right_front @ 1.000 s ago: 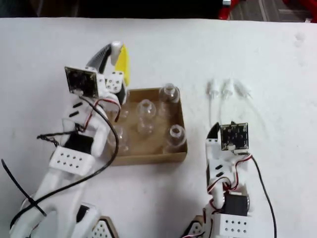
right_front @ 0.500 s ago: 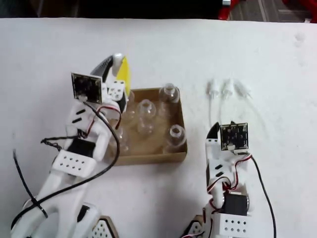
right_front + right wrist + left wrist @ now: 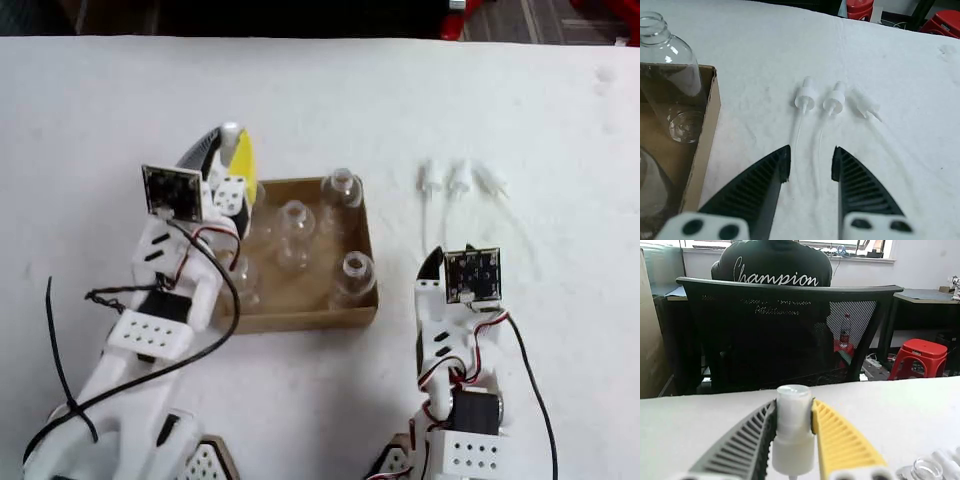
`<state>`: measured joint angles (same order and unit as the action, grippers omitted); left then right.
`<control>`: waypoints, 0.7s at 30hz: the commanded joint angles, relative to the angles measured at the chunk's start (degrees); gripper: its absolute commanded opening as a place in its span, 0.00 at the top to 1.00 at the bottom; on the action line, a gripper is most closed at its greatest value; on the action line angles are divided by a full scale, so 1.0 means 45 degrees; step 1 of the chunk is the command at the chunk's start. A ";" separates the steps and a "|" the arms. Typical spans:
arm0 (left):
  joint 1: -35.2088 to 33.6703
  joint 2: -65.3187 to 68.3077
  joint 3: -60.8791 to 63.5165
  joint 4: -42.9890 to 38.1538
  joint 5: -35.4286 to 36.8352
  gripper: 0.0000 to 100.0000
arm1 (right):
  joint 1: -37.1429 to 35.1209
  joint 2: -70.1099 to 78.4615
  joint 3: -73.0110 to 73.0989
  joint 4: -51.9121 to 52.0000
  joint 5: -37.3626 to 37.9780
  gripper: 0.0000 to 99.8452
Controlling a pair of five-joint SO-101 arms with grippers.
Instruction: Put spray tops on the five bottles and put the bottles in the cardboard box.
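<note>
Left fingers clamped on spray top, stem down for capping; open bottles just beside, standing in cardboard box. Right fingers apart, loose tops just ahead on table, likely next pick.

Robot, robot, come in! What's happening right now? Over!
Left gripper shut on a spray top, near the cardboard box. Right gripper open by three loose tops. Bottles in box, uncapped. Nothing blocking.

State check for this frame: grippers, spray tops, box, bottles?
Left gripper: shut on a spray top.
Right gripper: open, empty.
Loose tops: three, lying unattached.
Box: open-topped.
Bottles: upright in it, visible ones uncapped.
</note>
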<state>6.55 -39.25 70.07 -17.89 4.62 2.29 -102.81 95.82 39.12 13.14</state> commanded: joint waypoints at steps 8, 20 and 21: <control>-0.0166 0.3018 -0.1563 -0.0410 0.0137 0.97 | -0.0107 -0.0107 0.0098 -0.0283 0.0156 0.88; -0.0166 0.0850 0.0117 -0.0371 0.0137 0.97 | -0.0147 -0.0107 0.0098 -0.0283 0.0156 0.88; -0.0166 0.0869 0.0117 -0.0332 0.0137 0.97 | -0.0147 -0.0107 0.0098 -0.0283 0.0156 0.88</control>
<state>6.46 -32.92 70.59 -18.33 4.62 2.29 -102.81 95.82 39.12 13.14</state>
